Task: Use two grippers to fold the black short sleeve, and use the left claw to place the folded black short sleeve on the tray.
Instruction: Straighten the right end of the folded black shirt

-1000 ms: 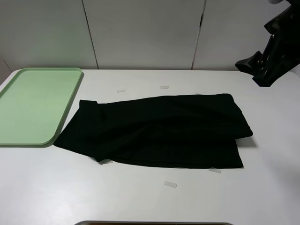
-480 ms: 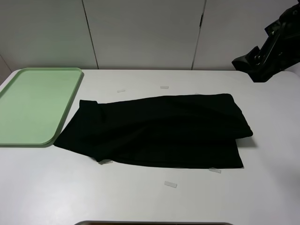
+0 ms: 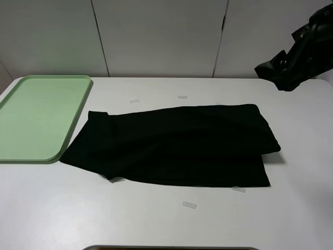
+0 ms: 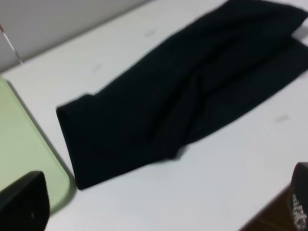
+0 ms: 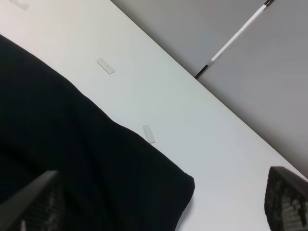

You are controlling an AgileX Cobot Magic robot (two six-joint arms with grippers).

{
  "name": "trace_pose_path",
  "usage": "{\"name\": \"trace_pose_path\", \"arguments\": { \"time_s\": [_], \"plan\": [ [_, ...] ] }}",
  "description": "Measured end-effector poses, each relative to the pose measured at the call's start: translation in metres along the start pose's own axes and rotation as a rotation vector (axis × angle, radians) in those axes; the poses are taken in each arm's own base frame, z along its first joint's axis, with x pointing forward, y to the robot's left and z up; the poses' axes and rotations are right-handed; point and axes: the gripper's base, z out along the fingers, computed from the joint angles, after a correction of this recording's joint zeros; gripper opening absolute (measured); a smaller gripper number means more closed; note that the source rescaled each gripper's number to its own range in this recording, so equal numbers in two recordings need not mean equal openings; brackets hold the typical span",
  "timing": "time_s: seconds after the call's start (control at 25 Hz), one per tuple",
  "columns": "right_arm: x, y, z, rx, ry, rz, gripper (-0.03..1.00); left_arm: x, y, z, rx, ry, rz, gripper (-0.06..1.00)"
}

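Observation:
The black short sleeve (image 3: 174, 146) lies flat on the white table, folded into a long band, with its left end next to the green tray (image 3: 36, 117). It also shows in the left wrist view (image 4: 183, 91) and the right wrist view (image 5: 72, 159). My right gripper (image 3: 276, 66) hangs high over the table's far right corner, clear of the cloth. In its wrist view the right gripper (image 5: 161, 202) has its fingers wide apart and empty. My left gripper (image 4: 161, 204) is open and empty, above the table near the cloth's tray end. It is out of the exterior view.
Small pieces of clear tape lie on the table, three (image 3: 189, 205) in front of the cloth and three (image 3: 134, 101) behind it. Grey wall panels stand behind the table. The tray edge (image 4: 19, 159) also shows in the left wrist view.
My right arm has barely moved above the far right corner. The cloth and tray have not moved.

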Motion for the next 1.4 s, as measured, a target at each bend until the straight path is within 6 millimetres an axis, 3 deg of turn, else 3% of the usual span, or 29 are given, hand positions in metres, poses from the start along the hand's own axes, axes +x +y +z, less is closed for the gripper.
{"name": "trace_pose_path", "arguments": {
  "time_s": [0.28, 0.6, 0.84, 1.16, 1.4],
  "plan": [
    [0.001, 0.001, 0.000, -0.011, 0.006, 0.021, 0.91, 0.018, 0.002, 0.015, -0.010, 0.123, -0.052, 1.00],
    [0.003, 0.004, 0.000, -0.037, 0.029, 0.062, 0.91, 0.018, 0.003, 0.015, -0.013, 0.123, -0.075, 1.00],
    [0.007, 0.010, -0.001, -0.100, 0.086, 0.186, 0.91, 0.017, 0.002, 0.015, -0.042, 0.126, -0.092, 1.00],
    [0.014, 0.017, -0.003, -0.166, 0.189, 0.336, 0.91, 0.015, 0.001, 0.019, -0.207, 0.142, -0.190, 1.00],
    [0.021, 0.022, -0.005, -0.203, 0.276, 0.378, 0.91, 0.015, 0.001, 0.019, -0.218, 0.144, -0.195, 1.00]
  ]
}}
